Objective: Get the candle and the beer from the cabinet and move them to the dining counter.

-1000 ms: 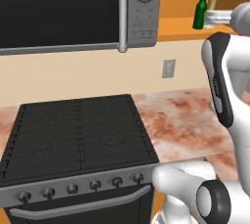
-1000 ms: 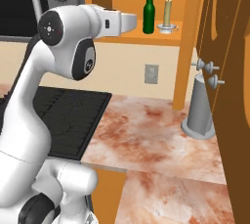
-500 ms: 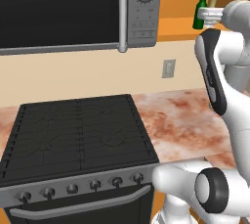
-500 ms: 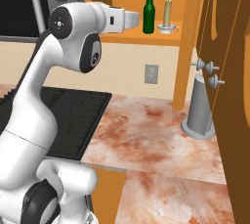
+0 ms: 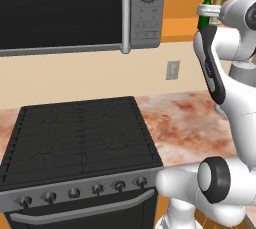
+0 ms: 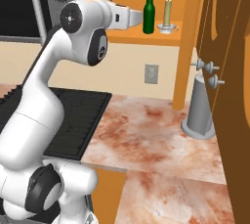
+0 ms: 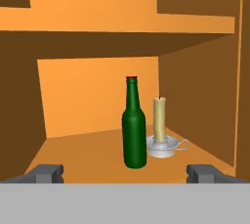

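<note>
in the left base view the white arm rises at the right and its two-finger tool [image 5: 206, 10] reaches up to the dark green glass beer bottle with the slim neck [image 5: 205, 9], which stands on the orange shelf of the open wall cabinet [image 5: 185, 25]; whether the tool touches the bottle cannot be told here. left of it hangs a grey microwave with a round dial [image 5: 80, 10], and below lie a black gas stove [image 5: 80, 140] and the reddish-brown and cream marbled stone table [image 5: 187, 123]. in the right base view the tool [image 6: 138, 17] points level at the green bottle [image 6: 148, 11] from just beside it, and the slender pale cream-yellow candle [image 6: 167, 12] stands upright in a small silver holder [image 6: 168, 26] just right of the bottle on the same shelf [image 6: 146, 37]. the arched brown cabinet door [image 6: 229, 71] hangs open at the right, with a big grey cylinder canister [image 6: 199, 108] on the marbled table [image 6: 151, 130] below. in the hand view the tool [image 7: 126, 173] is spread wide, its dark fingertips [image 7: 46, 173] apart at the bottom corners and gripping nothing; the bottle [image 7: 134, 125] stands ahead between them, with the candle [image 7: 159, 113] just behind and to its right.
</note>
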